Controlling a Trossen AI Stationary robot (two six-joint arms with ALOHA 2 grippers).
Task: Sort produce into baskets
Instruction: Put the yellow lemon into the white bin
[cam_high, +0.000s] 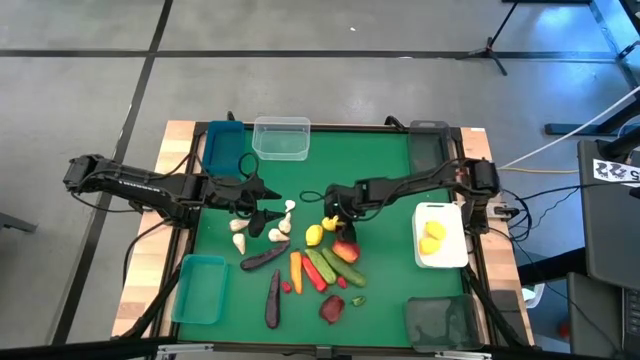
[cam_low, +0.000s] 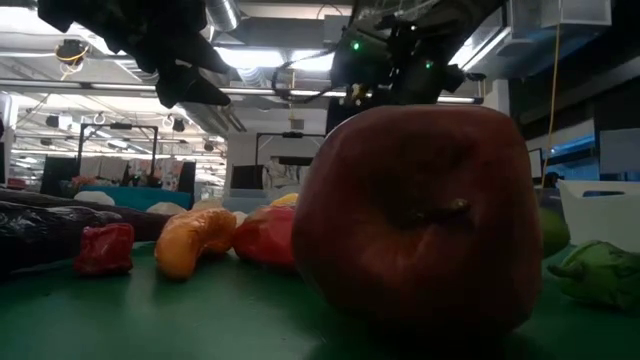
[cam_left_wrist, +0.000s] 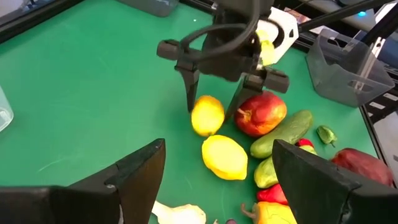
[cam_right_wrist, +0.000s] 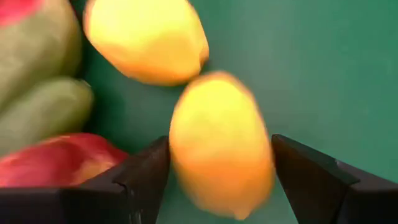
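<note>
Between the fingers of the right gripper (cam_left_wrist: 211, 115) sits one yellow lemon (cam_left_wrist: 207, 115), jaws spread to either side of it, not clamped. Second lemon (cam_left_wrist: 224, 157) lies just beside the fingertips, and a red apple (cam_left_wrist: 260, 114) touches the outer finger. Green cucumbers (cam_left_wrist: 281, 132) lie next past the apple. White basket (cam_high: 441, 236), well off to that gripper's outer side, holds two more lemons. Left gripper (cam_high: 268, 222) hovers released, fingers apart and empty, above the white garlic (cam_high: 240, 241) pieces; the lemon pair lies ahead of it. Blue basket (cam_high: 222, 145) and clear basket (cam_high: 281, 138) lie behind it at the mat's far edge.
</note>
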